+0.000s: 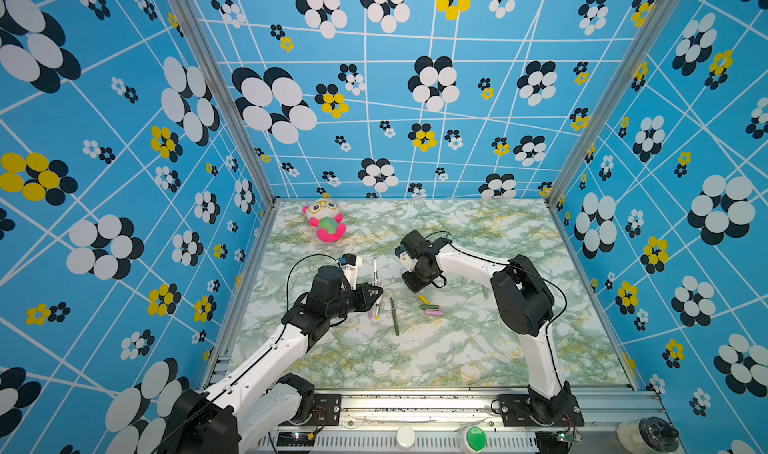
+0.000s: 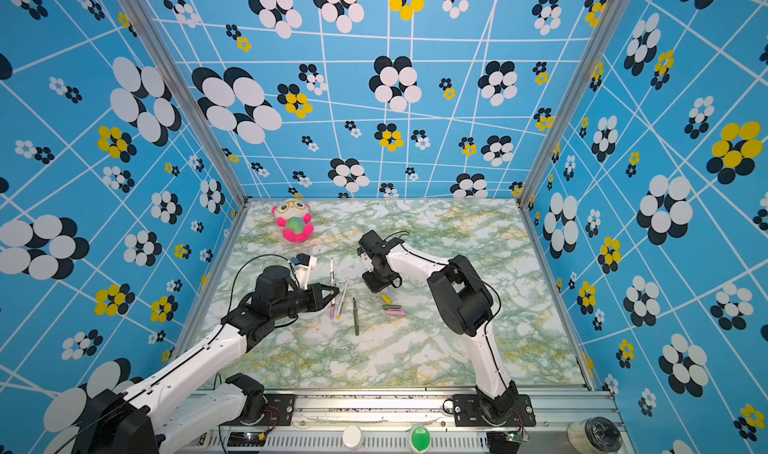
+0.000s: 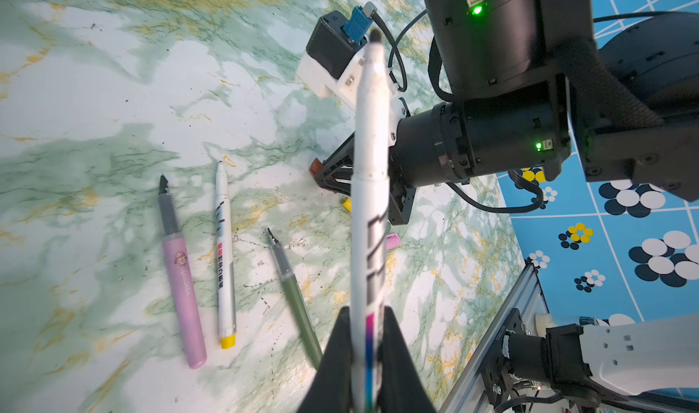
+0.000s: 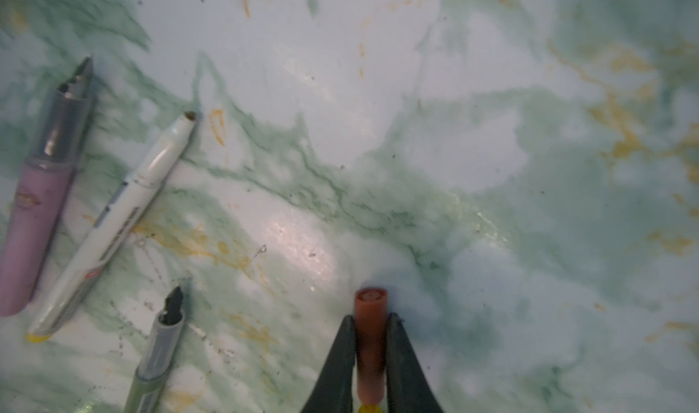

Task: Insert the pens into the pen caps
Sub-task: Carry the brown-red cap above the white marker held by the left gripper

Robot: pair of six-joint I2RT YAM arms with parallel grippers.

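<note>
Pens and caps on the green-marbled surface point(image 1: 457, 348). The left hand point(image 3: 368, 313) is clenching a white pen point(image 3: 370, 146) by its barrel, the dark tip pointing away from the fingers; in both top views this pen is reaching from the hand toward the back wall. The right hand point(image 4: 372, 318) is grasping a brown cap point(image 4: 371, 301), the jaws pressing on both of its sides and its round end projecting beyond the fingertips; the cap is hanging low over bare surface. Three more pens are lying side by side just beside the left hand, tips all facing the back wall: a pink pen point(image 3: 183, 290), a white pen with a yellow end point(image 3: 225, 263) and a dark green pen point(image 3: 299, 305), the last set slightly apart from the other two. Three caps are lying close together near the right hand: a yellow cap point(image 1: 423, 298), a dark green cap point(image 1: 425, 306) and a pink cap point(image 1: 434, 313). A plush toy point(image 1: 326, 221) is sitting near the far left corner, well apart from pens and caps.
</note>
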